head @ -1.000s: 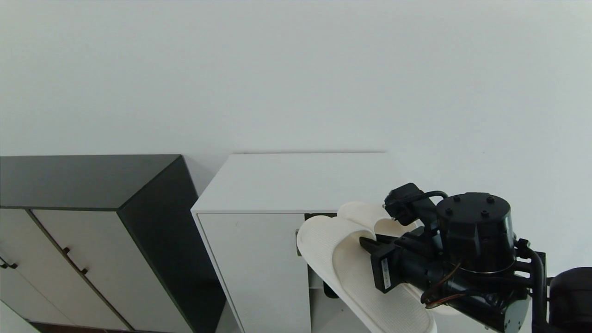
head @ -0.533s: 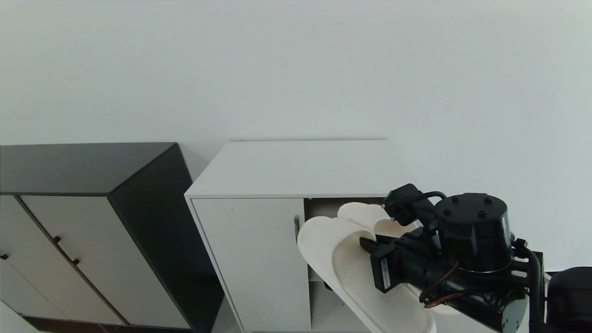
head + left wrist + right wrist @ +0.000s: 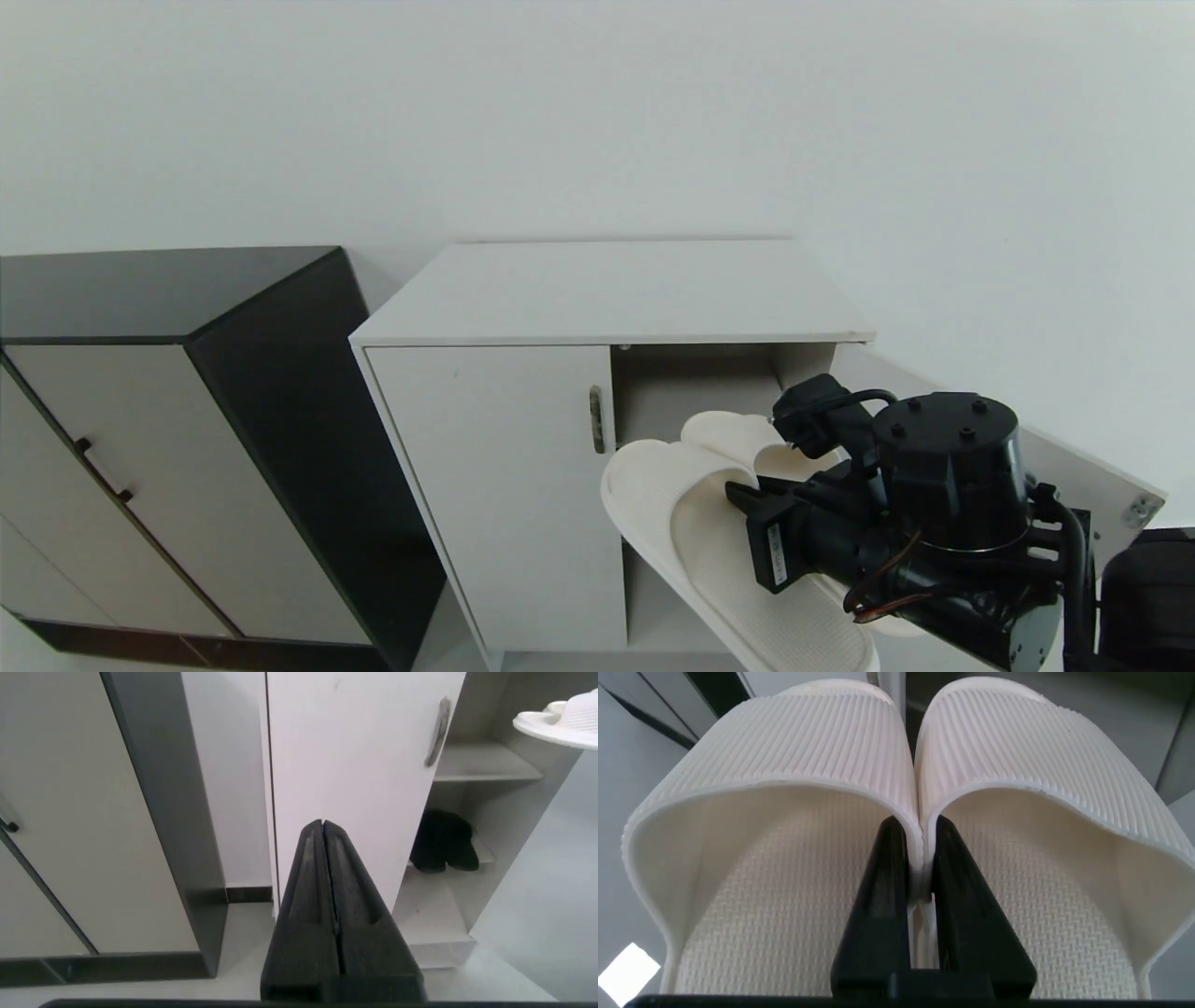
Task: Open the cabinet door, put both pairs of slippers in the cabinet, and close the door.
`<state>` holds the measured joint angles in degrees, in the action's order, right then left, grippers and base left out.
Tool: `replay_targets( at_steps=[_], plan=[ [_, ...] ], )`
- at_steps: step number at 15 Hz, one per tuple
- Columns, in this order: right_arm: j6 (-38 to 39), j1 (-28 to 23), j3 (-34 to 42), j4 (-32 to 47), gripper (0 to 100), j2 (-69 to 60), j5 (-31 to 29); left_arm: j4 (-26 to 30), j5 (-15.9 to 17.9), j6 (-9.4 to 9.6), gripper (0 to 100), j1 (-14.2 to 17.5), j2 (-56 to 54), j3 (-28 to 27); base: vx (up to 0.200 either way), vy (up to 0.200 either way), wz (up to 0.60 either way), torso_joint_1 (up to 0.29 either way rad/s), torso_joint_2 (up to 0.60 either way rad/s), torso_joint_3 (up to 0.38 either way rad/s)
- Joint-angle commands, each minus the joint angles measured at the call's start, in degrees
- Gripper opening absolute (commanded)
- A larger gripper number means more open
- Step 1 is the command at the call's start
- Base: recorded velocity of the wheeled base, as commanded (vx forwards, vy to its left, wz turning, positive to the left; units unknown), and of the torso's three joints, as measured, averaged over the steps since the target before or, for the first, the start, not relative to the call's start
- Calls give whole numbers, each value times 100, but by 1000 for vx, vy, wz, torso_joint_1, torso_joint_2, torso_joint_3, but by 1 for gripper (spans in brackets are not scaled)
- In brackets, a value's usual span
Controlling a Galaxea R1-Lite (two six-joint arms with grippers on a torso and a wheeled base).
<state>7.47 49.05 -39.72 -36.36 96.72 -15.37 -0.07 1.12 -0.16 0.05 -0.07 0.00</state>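
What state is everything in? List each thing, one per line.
Right cabinet door: open, swung out.
Left cabinet door: shut.
White slippers: clamped together, held before the opening.
Right gripper: shut on the white slippers.
Left gripper: shut, empty.
Dark pair: inside the white cabinet, below its shelf.
Black cabinet: doors shut.

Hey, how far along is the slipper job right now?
Done: the cabinet has its right door open. In hand: the right tool is clamped on the white slippers, held before the opening, not yet inside. A dark pair sits on a lower shelf; I can't tell whether it's the other slippers. Left: set the white pair inside and close the door.
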Motion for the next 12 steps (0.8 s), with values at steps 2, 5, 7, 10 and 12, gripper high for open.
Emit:
replay_targets(
  at_steps=[2, 5, 7, 10, 12],
  plan=[
    [0, -1, -1, -2, 0, 22, -1, -1, 2, -2, 0, 4, 7, 0, 0, 0, 0, -186, 503, 315],
    [0, -1, 8, -2, 0, 57, -1, -1, 2, -2, 0, 4, 7, 0, 0, 0, 0, -175, 494, 321],
    [-35, -1, 17, -2, 0, 66, -1, -1, 2, -11, 0, 4, 7, 0, 0, 0, 0, -156, 486, 330],
    [-53, -1, 25, -2, 0, 84, -1, 7, 2, -11, 0, 4, 7, 0, 0, 0, 0, -134, 473, 330],
    [-53, -1, 34, -2, 0, 101, -1, -1, -7, -11, 0, 4, 7, 0, 0, 0, 0, -122, 464, 342]
  ],
)
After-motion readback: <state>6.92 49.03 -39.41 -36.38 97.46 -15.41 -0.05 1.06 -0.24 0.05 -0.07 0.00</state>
